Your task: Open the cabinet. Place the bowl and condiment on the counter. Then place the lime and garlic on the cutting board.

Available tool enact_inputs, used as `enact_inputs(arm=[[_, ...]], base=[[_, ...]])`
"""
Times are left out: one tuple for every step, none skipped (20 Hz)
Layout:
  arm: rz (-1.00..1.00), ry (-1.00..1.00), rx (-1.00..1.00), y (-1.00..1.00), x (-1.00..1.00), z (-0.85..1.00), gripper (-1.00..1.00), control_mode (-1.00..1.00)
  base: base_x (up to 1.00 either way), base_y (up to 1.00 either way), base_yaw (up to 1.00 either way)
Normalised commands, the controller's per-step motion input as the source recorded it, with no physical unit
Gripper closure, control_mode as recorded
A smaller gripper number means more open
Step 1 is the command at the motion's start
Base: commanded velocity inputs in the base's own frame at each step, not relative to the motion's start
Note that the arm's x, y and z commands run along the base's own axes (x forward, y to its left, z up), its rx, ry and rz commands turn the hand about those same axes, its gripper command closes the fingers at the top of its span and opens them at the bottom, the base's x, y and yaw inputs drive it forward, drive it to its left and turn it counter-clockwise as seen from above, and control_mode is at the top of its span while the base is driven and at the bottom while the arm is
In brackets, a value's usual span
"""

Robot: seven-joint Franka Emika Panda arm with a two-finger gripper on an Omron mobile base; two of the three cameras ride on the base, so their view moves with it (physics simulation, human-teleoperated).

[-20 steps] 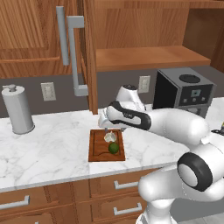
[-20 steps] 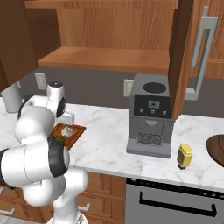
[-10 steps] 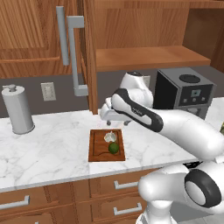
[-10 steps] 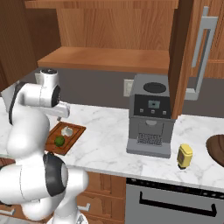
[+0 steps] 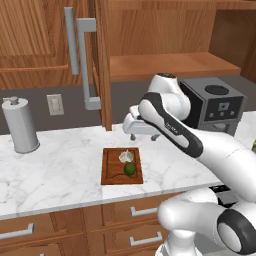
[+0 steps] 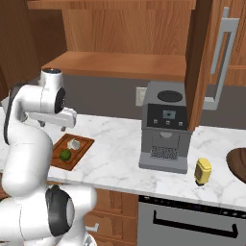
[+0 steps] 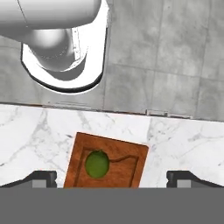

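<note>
The cutting board (image 5: pixel 111 173) lies on the counter (image 5: pixel 60 170) with the garlic (image 5: pixel 126 156) and the lime (image 5: pixel 130 169) on it. My gripper (image 5: pixel 144 137) hangs open above the board's far edge, holding nothing. From the right, board (image 6: pixel 79 149), garlic (image 6: pixel 73 143) and lime (image 6: pixel 65 154) lie below the gripper (image 6: pixel 52 126). The hand view looks down on the lime (image 7: pixel 96 164) and the board (image 7: pixel 129 166), with wide-apart fingertips (image 7: pixel 41 178). The cabinet (image 5: pixel 102 65) stands open over a bare shelf. The condiment (image 6: pixel 203 171) and bowl (image 6: pixel 238 163) sit on the counter (image 6: pixel 115 158) at the right.
A coffee machine (image 6: pixel 163 127) stands on the counter between the board and the condiment, under the open cabinet door (image 6: pixel 202 62). A tall grey cylinder with a knob (image 5: pixel 20 125) stands at the far left. Drawers (image 5: pixel 140 212) run below the counter's front edge.
The hand has risen from just over the board to well above it, still open. Garlic and lime stay on the board.
</note>
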Motion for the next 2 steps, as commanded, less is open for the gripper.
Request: enact_inputs(arm=[[0.0, 0.0, 0.0, -0.24, -0.42, 0.44, -1.0, -1.0], [0.0, 0.0, 0.0, -0.21, -0.43, 0.49, -1.0, -1.0]], base=[[0.0, 0.0, 0.0], [0.0, 0.0, 0.0]])
